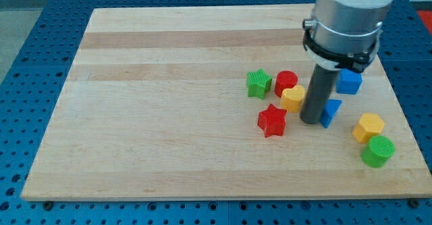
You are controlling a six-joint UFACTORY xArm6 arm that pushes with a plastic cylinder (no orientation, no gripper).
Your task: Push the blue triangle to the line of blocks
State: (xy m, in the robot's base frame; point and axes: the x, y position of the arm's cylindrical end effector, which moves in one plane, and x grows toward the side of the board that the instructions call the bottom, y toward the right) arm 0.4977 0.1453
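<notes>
The blue triangle (331, 111) lies right of the board's middle. My tip (311, 121) stands right against its left side, between it and the yellow heart (293, 98). The rod hides part of the triangle. To the left lie a green star (258, 84), a red cylinder (286, 82), the yellow heart and a red star (273, 121), close together. A blue cube (349, 82) lies just above the triangle, partly behind the arm.
A yellow hexagon (368, 127) and a green cylinder (377, 151) lie near the wooden board's (169, 117) right edge. The arm's grey body (349, 15) covers the top right of the board. Blue perforated table surrounds the board.
</notes>
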